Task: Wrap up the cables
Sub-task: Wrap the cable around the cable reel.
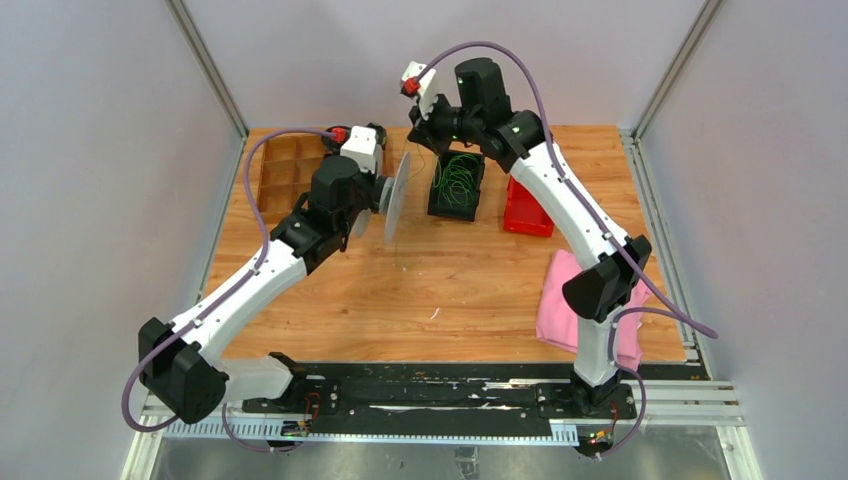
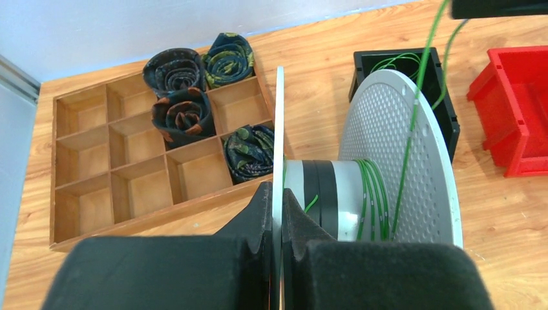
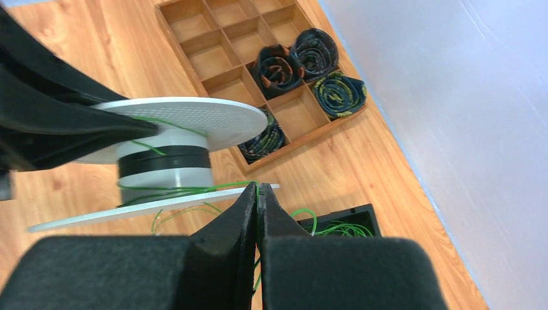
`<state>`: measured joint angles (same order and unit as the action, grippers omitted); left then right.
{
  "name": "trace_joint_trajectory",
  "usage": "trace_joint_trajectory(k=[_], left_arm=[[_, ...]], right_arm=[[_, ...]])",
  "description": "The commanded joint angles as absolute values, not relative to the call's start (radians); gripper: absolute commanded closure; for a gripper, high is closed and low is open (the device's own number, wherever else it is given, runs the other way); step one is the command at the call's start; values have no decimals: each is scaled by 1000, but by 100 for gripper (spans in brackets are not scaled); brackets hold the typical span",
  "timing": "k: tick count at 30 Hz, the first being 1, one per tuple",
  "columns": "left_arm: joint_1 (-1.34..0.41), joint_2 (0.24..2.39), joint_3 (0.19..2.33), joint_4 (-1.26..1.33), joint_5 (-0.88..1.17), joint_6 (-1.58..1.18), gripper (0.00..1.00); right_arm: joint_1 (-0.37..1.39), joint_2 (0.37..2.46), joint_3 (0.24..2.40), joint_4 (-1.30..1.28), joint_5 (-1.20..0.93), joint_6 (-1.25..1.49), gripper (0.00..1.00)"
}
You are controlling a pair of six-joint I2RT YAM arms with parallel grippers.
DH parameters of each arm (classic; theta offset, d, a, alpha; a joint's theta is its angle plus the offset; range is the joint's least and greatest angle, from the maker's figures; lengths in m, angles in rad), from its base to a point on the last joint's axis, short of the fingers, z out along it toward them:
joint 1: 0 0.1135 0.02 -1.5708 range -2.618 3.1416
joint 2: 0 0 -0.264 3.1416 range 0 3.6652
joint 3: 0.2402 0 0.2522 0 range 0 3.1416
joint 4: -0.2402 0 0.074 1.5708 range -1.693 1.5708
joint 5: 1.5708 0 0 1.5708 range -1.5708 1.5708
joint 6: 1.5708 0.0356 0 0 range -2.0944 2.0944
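Cables (image 1: 458, 178) of thin green wire lie looped in a black bin (image 1: 440, 205) just right of the grey spool (image 1: 397, 195) in the top view. The left arm stretches forward, and its left hand (image 1: 378, 200) grips the spool with the flanges upright. The right arm arches over, and its right hand (image 1: 424, 128) hangs above the bin, just behind and right of the spool. A red bin (image 1: 527, 212) stands farther right of the spool, and a pink cloth (image 1: 560, 300) lies right of it and nearer the arm bases. A wooden divided tray (image 1: 285, 170) sits left of the spool. The wooden bench (image 1: 440, 290) is walled by pale panels (image 1: 100, 150) on metal posts (image 1: 205, 60).

From the left wrist, the left hand (image 2: 276, 200) is clamped tight on the spool's thin near flange (image 2: 279, 116). Green turns (image 2: 375, 200) wrap the hub against the perforated far flange (image 2: 400, 148). One strand (image 2: 420, 84) climbs from the hub out of the top of the view. Left of the spool, the tray holds four dark rolled bundles (image 2: 183, 116) in neighbouring compartments.

From the right wrist, the right hand (image 3: 257, 194) has its fingers pressed together. It pinches a strand of the cables that runs to the spool hub (image 3: 165, 169). More loops show in the black bin (image 3: 342, 213), to the right of the spool.
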<state>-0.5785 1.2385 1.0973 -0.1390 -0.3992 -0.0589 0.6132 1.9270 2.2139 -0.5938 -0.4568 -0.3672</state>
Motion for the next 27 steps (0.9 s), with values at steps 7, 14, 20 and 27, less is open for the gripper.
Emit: trace_joint_trajectory(k=[7,14,20,27], left_arm=[[-581,1178,1089,-130,-339,-69,100],[-581,1175,1091,-135,-314,-76,100],[-581,1168,1089,-137,-306,-77,100],[-580,1162,1101,-144,-290,-83,100]], right_arm=[[602,1976,2198,-493,-332,-502,99],[599,2025,2175,-481,-329,-520,99],[576,2058,2180,-471,-315,-528,99],[540,2072,2136,-458,-343,-506,99]])
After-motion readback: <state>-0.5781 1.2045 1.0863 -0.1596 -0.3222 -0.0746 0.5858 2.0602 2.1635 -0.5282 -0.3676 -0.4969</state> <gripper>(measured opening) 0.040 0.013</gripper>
